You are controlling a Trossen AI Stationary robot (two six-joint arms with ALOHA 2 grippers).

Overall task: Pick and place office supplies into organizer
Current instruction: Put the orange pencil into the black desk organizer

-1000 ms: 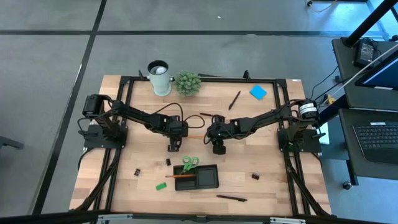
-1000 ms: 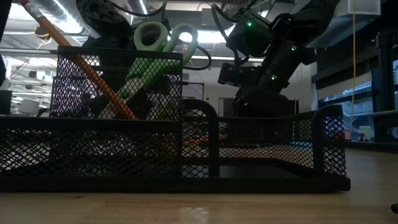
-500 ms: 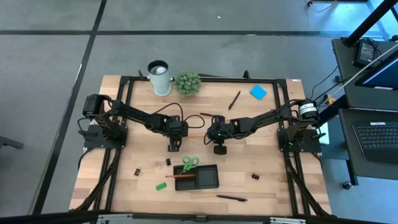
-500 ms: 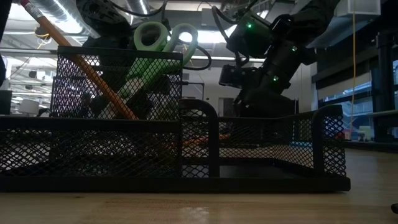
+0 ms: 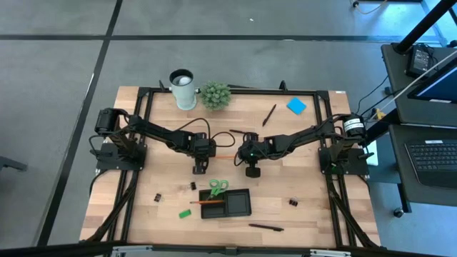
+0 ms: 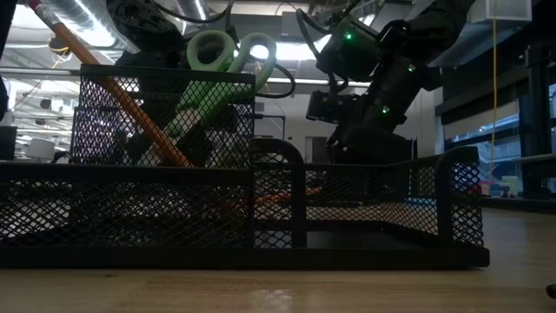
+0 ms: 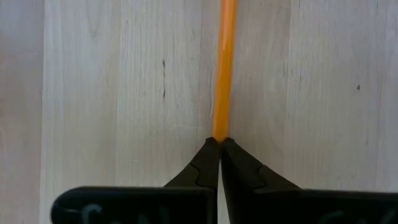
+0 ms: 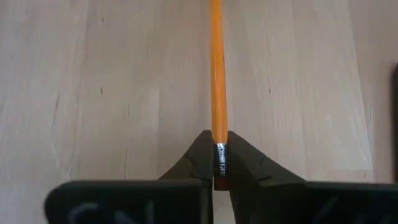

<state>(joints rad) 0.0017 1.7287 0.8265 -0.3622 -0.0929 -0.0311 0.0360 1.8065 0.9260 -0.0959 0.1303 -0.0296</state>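
Two pencils [image 5: 223, 154] (perhaps); three binder clips [image 5: 293, 203].

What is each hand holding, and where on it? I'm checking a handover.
Both hands pinch one orange pencil: the right hand at its metal-banded eraser end, the left hand at the opposite end.

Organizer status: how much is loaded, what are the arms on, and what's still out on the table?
Done: the green-handled scissors and an orange pencil stand in the organizer. In hand: the left gripper and right gripper are each shut on an end of the second orange pencil at mid-table. Left: three pens, the blue sticky-note pad, the green eraser and the binder clips.
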